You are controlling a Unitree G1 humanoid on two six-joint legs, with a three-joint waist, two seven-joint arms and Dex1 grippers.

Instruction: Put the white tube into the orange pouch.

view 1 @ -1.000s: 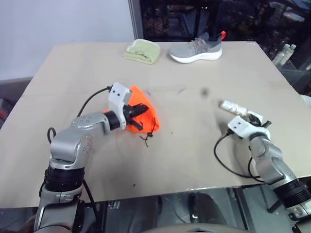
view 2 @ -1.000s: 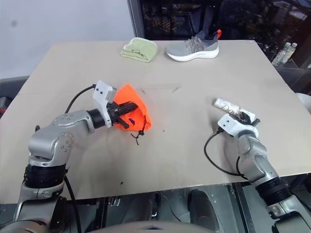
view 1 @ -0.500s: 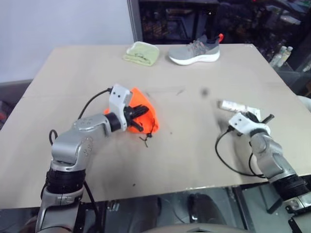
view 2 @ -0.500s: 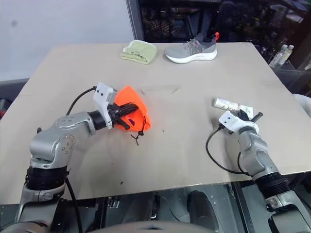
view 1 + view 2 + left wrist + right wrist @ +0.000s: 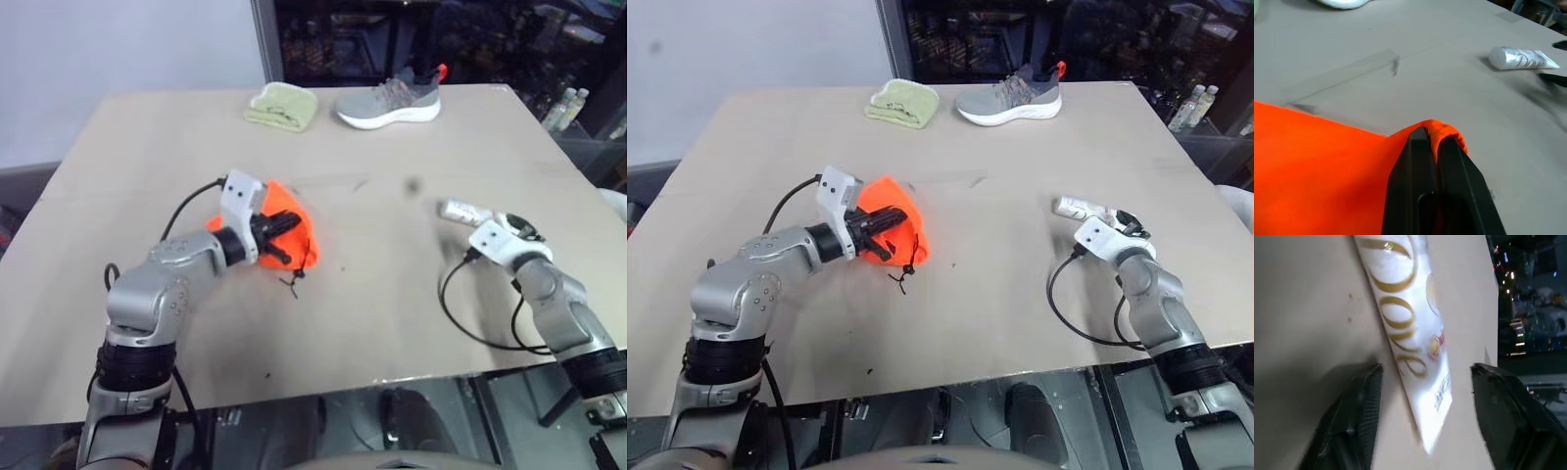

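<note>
While the left gripper [image 5: 1434,147] pinches a fold of the orange pouch [image 5: 291,223] between fingers pressed tight on the fabric, the pouch rests on the tan table [image 5: 372,294] left of centre, its thin dark cord [image 5: 294,281] trailing onto the tabletop on the side nearer the robot. Over on the right side of the table lies the white tube [image 5: 1410,333], flat on the surface, well apart from the pouch and carrying gold lettering with a small reddish mark near its crimped end. At that crimped end sits the right gripper [image 5: 1422,377], its two black fingers [image 5: 1359,401] spread wide, one on either side of the tube; neither finger visibly touches it, and the tube is not lifted. A black cable [image 5: 460,313] loops on the table beside the right wrist. Along the far edge of the table stand a folded pale green cloth [image 5: 282,105] and, just to its right, a grey shoe [image 5: 392,98] with a white sole.
</note>
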